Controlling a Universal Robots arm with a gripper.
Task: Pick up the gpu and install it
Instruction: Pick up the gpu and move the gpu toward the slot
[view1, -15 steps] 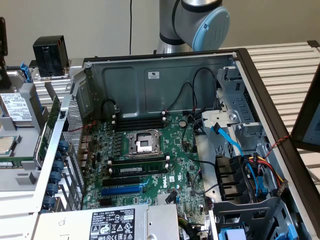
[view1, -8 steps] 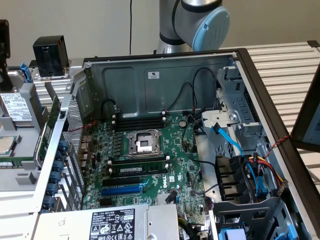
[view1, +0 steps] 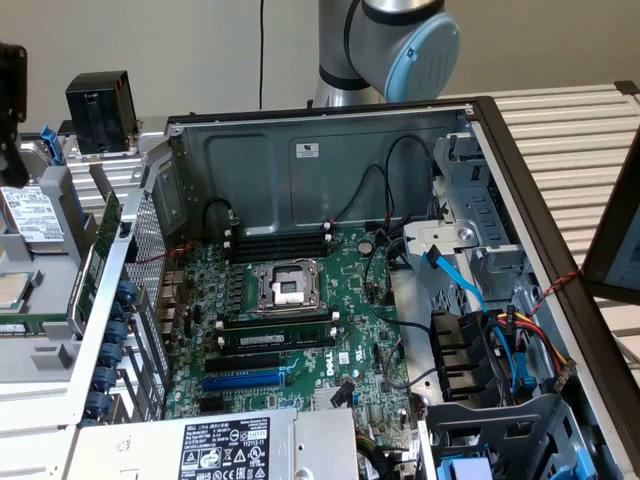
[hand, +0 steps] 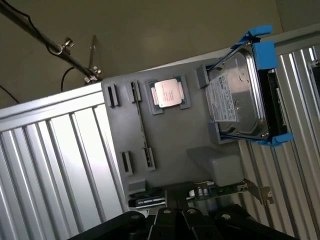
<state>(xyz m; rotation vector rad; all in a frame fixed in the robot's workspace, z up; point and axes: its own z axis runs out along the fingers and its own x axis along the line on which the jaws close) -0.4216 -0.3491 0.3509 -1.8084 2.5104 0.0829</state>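
Wrist view: the gripper (hand: 192, 222), its black fingers drawn together with nothing seen between them, hangs over the near edge of a grey parts tray (hand: 170, 140). The gpu (hand: 215, 193) sits at that edge just beside the fingers, a green card on edge with small capacitors and a silver end bracket, next to a grey block (hand: 225, 167). Whether the fingers touch the card cannot be told. Further along the tray lie a CPU (hand: 167, 93) in its recess and a hard drive (hand: 240, 95) in a blue caddy. The tray rests on a slatted aluminium table (hand: 55, 165).

Exterior view: an open computer case (view1: 330, 150) holds the motherboard (view1: 345, 300), with an uncovered CPU socket (view1: 285, 285) and a blue expansion slot (view1: 245, 380). The tray stands outside the case on the exterior view's left, well apart from the slot.
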